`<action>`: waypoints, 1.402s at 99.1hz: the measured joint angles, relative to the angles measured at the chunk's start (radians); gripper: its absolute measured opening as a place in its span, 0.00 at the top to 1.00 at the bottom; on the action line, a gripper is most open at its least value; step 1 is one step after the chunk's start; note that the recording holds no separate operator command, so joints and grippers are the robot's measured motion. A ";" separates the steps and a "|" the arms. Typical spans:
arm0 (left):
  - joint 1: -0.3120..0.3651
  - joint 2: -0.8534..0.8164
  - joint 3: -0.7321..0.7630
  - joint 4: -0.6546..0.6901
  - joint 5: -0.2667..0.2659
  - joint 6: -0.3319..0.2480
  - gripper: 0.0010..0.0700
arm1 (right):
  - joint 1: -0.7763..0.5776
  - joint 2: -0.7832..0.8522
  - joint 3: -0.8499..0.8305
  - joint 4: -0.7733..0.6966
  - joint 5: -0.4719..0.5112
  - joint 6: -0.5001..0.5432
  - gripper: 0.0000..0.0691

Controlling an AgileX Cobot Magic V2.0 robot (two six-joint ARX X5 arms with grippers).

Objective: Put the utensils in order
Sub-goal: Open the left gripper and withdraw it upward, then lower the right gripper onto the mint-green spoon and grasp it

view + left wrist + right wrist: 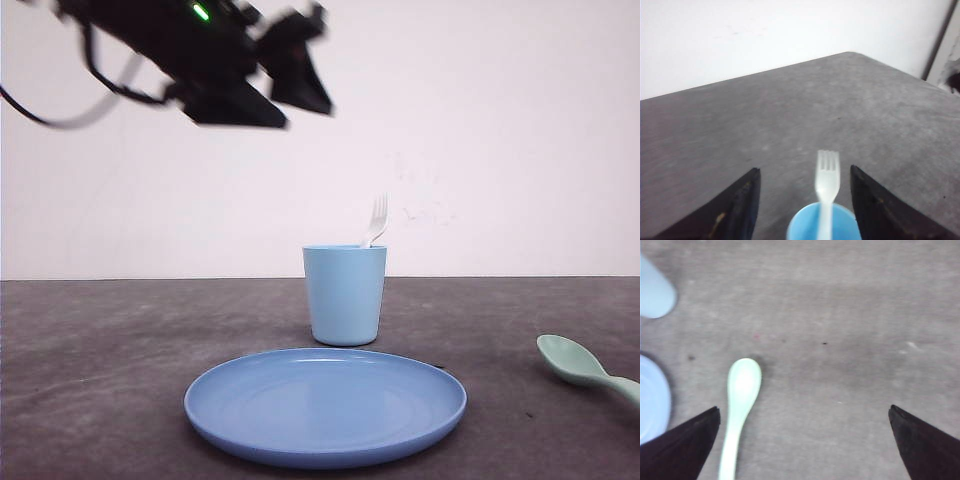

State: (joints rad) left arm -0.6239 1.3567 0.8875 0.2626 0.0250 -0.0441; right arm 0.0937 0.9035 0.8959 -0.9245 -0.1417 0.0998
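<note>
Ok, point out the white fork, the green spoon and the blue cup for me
white fork [828,172]: left wrist view, on the neck just below the tines.
green spoon [744,380]: right wrist view, on the bowl.
blue cup [344,295]: front view, on the middle of its outer wall.

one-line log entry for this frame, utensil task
fork: upright in cup | spoon: on table, right of plate | left gripper: open, above cup | right gripper: open, above spoon
</note>
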 joint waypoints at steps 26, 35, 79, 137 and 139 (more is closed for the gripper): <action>0.187 -0.330 0.000 -0.353 0.000 0.000 0.52 | 0.046 0.000 0.000 0.000 -0.049 0.004 0.01; 0.286 -0.414 0.000 -0.488 0.000 0.000 0.52 | 0.072 0.008 0.000 0.000 -0.049 0.011 0.01; 0.539 -0.533 0.000 -0.906 0.003 0.000 0.52 | 0.206 0.239 0.000 0.059 -0.049 0.070 0.01; 0.539 -0.533 0.000 -0.909 0.005 0.000 0.52 | 0.372 0.547 0.000 0.217 0.074 0.216 0.02; 0.538 -0.533 0.000 -0.909 0.005 0.000 0.52 | 0.375 0.554 0.000 0.223 0.081 0.219 0.02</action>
State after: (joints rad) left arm -0.0856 0.8234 0.8875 -0.6468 0.0303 -0.0444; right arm 0.4683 1.4574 0.8959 -0.7017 -0.0608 0.3187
